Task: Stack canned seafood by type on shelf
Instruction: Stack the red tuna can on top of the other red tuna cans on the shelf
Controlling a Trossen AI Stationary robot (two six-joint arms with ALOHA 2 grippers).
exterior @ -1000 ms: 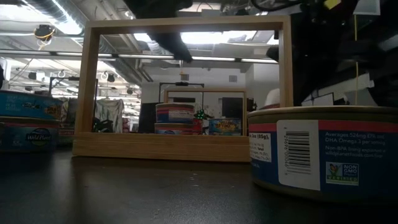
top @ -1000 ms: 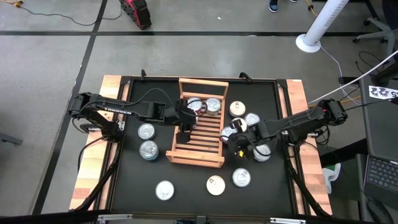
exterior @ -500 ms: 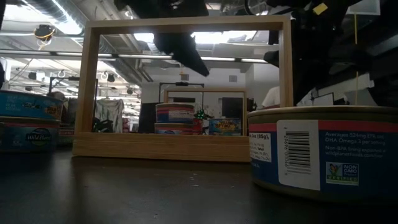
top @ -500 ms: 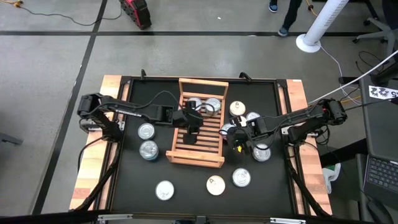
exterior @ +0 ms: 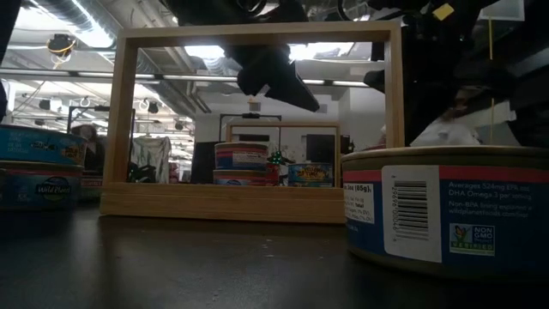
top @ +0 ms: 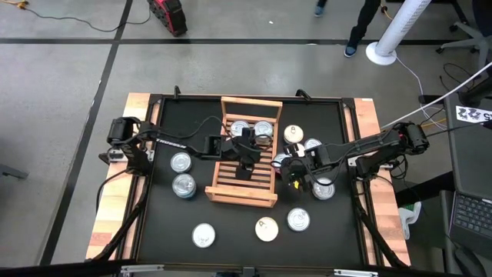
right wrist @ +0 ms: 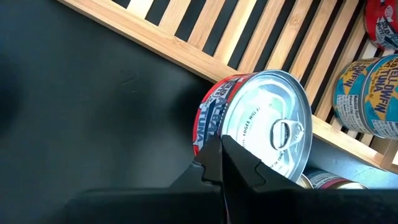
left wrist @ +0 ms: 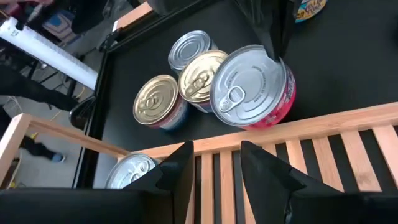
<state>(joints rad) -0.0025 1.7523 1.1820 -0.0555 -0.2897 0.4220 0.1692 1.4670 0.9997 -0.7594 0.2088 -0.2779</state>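
The wooden slatted shelf (top: 244, 154) lies mid-table, with two silver-lidded tins (top: 252, 129) on its far end. My left gripper (left wrist: 214, 180) hangs open above the shelf's slats, a little toward its right rail, with nothing between its fingers. A red-labelled tin with a silver pull-tab lid (right wrist: 261, 134) sits on the black mat against the outer side of the shelf's right rail (left wrist: 311, 124). My right gripper (right wrist: 219, 163) is shut at that tin's rim. My right gripper touches the red-labelled tin with its shut fingertips at the lid's rim (right wrist: 231, 148), on the side away from the shelf. The fingers slant down from above and from the table's right. The tin's opposite side lies against the shelf's right rail.
Gold- and silver-lidded tins (left wrist: 180, 81) cluster just beyond the red one. Loose tins lie left of the shelf (top: 182, 173) and along the near edge (top: 266, 228), one close to the low camera (exterior: 446, 210). A person walks on the floor beyond the table (top: 361, 23).
My left gripper has moved over the shelf toward the table's right edge and down toward the slats, rolling its wrist as it went. Its fingers stay open. My right gripper and the red-labelled tin have kept still.
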